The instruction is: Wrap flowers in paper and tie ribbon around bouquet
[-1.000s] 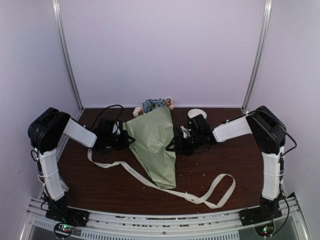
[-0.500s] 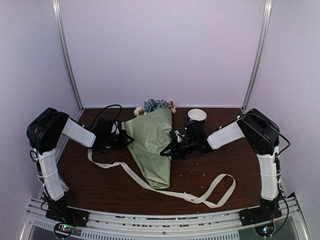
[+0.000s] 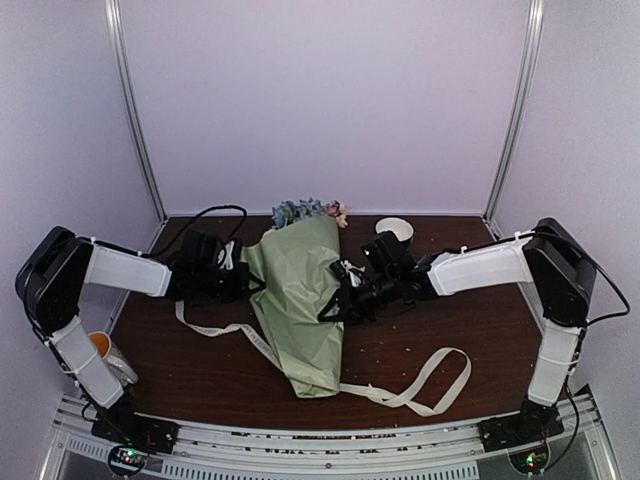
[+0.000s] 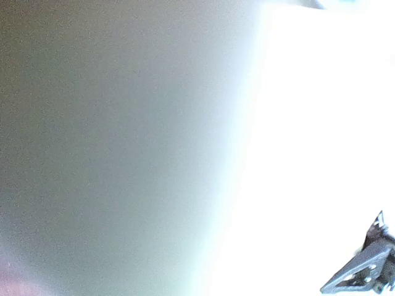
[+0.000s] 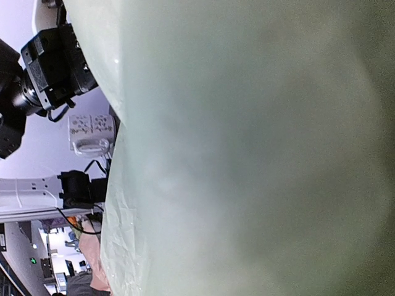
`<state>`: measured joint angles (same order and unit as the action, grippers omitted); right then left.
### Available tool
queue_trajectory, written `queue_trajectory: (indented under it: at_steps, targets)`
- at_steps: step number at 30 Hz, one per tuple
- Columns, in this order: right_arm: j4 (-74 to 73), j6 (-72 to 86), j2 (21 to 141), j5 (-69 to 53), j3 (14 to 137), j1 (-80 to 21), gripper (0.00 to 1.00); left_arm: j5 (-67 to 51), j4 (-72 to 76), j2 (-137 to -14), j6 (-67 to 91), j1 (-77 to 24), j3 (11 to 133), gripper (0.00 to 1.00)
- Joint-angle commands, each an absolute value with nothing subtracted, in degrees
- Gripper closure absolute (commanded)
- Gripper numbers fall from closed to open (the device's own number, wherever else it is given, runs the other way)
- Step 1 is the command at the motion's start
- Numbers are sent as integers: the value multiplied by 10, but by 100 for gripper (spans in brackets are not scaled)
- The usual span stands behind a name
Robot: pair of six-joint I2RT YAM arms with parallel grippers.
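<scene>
The bouquet lies along the middle of the table, a cone of sage-green paper with its tip toward the near edge. Blue and pink flowers show at its wide far end. My left gripper is shut on the paper's left edge. My right gripper is shut on the paper's right fold. Paper fills much of the left wrist view and paper fills most of the right wrist view, hiding the right gripper's fingers. The cream ribbon runs under the cone and loops out at the near right.
A white cup stands at the back behind my right wrist. A small cup with something orange sits off the table's left edge by my left arm. Crumbs dot the brown table on the right.
My right gripper closed and moved left over the cone. The cone turned, its tip swinging left and nearer, and looks narrower. My left gripper rose.
</scene>
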<state>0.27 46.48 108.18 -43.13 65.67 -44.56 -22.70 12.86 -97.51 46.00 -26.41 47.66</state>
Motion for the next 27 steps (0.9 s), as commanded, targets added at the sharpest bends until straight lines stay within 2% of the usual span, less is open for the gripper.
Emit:
queue_trajectory:
  at_steps: [1, 6, 10, 14, 16, 21, 27]
  targets:
    - [-101, 372, 1051, -445, 627, -481, 89, -229, 95, -940, 414, -273, 428, 100]
    - [-208, 304, 997, -424, 591, -494, 67, -228, 75, -946, 383, -289, 391, 100]
    - [-329, 261, 901, -326, 562, -492, 56, -213, 69, -955, 371, -289, 381, 100]
    - [-476, 263, 797, -173, 527, -490, 54, -216, 72, -957, 374, -295, 380, 100]
    - [-520, 270, 746, -140, 505, -495, 53, -213, 69, -957, 374, -297, 379, 100]
    - [-498, 257, 681, -166, 439, -548, 47, -216, 70, -964, 373, -298, 384, 100]
    - [-415, 253, 729, -202, 392, -588, 44, -210, 51, -958, 364, -301, 395, 100]
